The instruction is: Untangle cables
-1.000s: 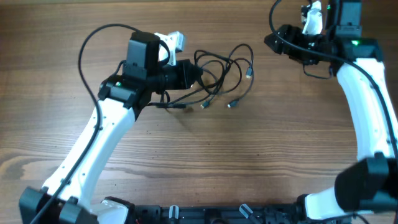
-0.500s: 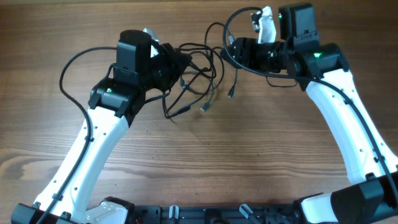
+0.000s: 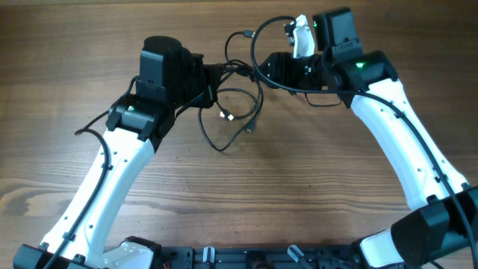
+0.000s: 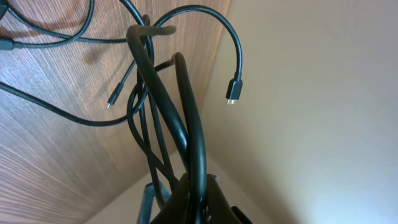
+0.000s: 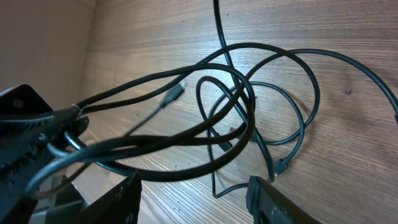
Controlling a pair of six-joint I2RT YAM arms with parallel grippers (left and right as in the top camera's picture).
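Mid-untangle, and into the separating step. Clenching the cables (image 4: 199, 143) tight in the left end effector (image 3: 215, 75), up near 12 o'clock of the counter (image 3: 299, 187) in the overhead view. Trailing loose loops from that grip down toward 6 o'clock, with one plug (image 4: 233, 90) curled free out in the air. Hovering the right end effector (image 5: 193, 186) at 3 o'clock of the tangle, with jaws apart, grasping nothing, straddling the strands without pinching any.

Looks early in the job: crossings and loops everywhere, not one cord laid out alone.

Next up, most likely: picking a single strand, not the whole bunch. Needs a nip close to a crossing, then a slow draw toward 3 o'clock while holding firm at 9 o'clock. Calls for a gentle pull, never a yank, for fear of tightening the knot. Hard to pick out a free-running loop from the right wrist view, so probably safest to go for the outermost one, down toward 5 o'clock.
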